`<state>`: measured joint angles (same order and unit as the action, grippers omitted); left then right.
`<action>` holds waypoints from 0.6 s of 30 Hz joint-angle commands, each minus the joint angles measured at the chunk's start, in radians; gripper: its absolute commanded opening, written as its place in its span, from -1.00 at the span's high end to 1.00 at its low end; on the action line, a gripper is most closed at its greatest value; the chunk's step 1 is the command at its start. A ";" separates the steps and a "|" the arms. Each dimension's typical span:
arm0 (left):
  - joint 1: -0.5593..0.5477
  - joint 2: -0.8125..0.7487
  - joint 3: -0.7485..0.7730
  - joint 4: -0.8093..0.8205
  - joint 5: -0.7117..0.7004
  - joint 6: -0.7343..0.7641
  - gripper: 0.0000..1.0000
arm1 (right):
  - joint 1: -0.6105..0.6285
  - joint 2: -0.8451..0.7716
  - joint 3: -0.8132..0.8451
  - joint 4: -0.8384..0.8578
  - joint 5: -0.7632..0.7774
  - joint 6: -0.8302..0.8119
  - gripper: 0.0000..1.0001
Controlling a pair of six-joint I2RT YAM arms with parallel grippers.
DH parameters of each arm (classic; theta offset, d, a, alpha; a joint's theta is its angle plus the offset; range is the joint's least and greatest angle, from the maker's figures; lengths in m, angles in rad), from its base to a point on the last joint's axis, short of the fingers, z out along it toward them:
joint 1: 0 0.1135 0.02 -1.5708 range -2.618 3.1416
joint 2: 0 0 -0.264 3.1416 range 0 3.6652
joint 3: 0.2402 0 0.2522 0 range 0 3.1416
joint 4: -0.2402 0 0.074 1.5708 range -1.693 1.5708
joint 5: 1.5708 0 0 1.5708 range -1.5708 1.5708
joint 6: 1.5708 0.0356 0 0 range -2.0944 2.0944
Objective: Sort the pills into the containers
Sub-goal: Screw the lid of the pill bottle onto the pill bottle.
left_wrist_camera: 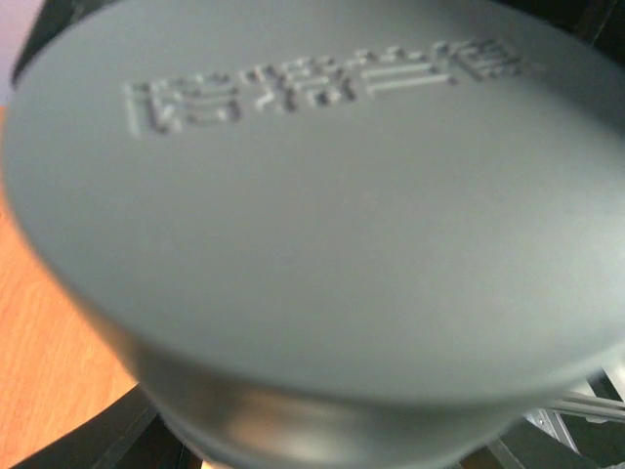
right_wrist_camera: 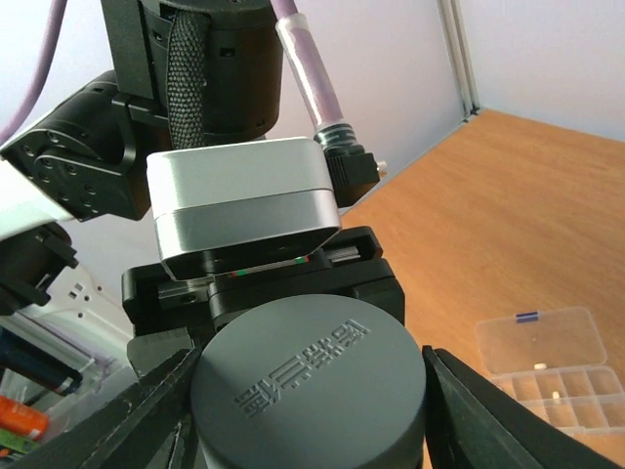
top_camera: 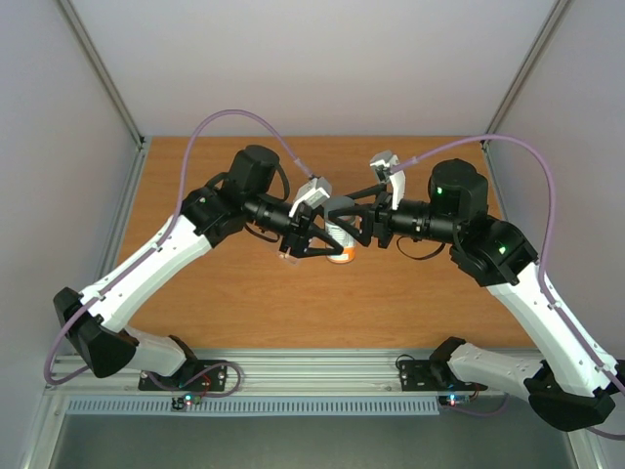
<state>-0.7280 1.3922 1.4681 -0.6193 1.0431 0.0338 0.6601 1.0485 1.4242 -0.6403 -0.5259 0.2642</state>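
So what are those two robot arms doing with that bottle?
The left end effector holds a small bottle. The right end effector has its fingers on either side of the grey cap, probably to twist it off. The clear pill box lies open on the table, waiting.

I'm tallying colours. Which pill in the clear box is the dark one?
None of them: the dark blue-purple thing is a tab or label on the edge of the pill box's open lid; the pale specks sit in nearer cells.
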 commanded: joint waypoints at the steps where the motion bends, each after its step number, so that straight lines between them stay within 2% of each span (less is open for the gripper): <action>1: 0.000 -0.003 0.039 0.002 0.021 0.025 1.00 | -0.002 0.002 0.012 0.010 -0.027 0.007 -0.15; 6: 0.000 0.001 0.035 -0.006 0.007 0.036 0.99 | -0.007 0.004 0.018 0.016 -0.042 0.010 -0.02; 10: 0.000 0.004 0.040 -0.004 -0.016 0.039 0.99 | -0.008 0.020 0.015 0.009 -0.061 0.010 0.30; 14: -0.004 0.015 0.067 -0.006 -0.080 0.035 0.99 | -0.008 0.038 0.001 -0.001 -0.057 0.014 0.42; 18: -0.021 0.022 0.090 0.011 -0.189 0.027 0.99 | -0.008 0.051 -0.001 -0.023 -0.007 0.005 0.43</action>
<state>-0.7288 1.3998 1.4956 -0.6762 0.9634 0.0559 0.6479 1.0760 1.4242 -0.6353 -0.5480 0.2684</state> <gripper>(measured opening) 0.540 0.559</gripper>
